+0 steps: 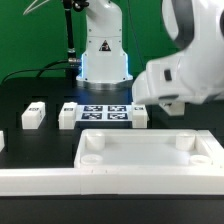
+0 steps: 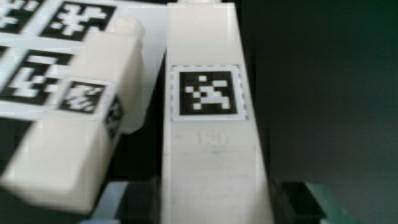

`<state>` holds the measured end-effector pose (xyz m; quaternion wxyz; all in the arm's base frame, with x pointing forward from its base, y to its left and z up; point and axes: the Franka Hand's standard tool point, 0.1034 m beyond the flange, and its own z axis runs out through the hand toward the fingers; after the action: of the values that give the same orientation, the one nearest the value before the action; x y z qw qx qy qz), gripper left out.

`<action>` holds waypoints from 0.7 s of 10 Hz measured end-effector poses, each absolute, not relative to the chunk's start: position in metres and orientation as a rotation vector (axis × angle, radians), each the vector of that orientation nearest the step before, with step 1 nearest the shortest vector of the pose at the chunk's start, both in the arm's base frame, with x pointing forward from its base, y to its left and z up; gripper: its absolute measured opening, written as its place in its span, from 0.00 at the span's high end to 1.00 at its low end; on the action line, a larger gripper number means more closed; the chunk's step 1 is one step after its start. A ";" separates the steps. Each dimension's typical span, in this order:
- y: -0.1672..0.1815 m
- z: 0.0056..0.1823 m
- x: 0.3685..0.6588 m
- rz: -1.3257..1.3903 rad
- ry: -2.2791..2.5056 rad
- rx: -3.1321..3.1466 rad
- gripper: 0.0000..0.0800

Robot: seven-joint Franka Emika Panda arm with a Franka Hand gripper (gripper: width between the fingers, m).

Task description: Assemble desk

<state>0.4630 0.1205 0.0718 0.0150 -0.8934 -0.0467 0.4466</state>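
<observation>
In the wrist view a white square-section desk leg (image 2: 208, 140) with a black-and-white tag runs straight between my jaws. My gripper (image 2: 214, 206) is shut on it, with a dark pad against each long side. A second tagged leg (image 2: 75, 120) lies askew right beside it, close to or touching it. In the exterior view my white hand (image 1: 175, 75) hangs low to the right of the marker board and hides the fingers. The desk panel (image 1: 150, 168), with raised rim and round corner sockets, lies flat at the front.
The marker board (image 1: 104, 112) lies at mid-table in front of the robot base (image 1: 103, 55). Two more legs (image 1: 33, 115) (image 1: 68, 115) lie to its left in the exterior view. A long low white border rail (image 1: 40, 181) runs along the front left.
</observation>
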 end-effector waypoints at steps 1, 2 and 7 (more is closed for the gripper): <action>0.116 0.093 0.478 1.319 -0.132 -2.791 0.64; 0.112 0.120 0.487 1.274 -0.139 -2.809 0.64; 0.115 0.130 0.506 0.770 -0.131 -2.980 0.64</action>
<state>0.5057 0.1154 0.1303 0.0306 -0.9669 -0.0425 0.2499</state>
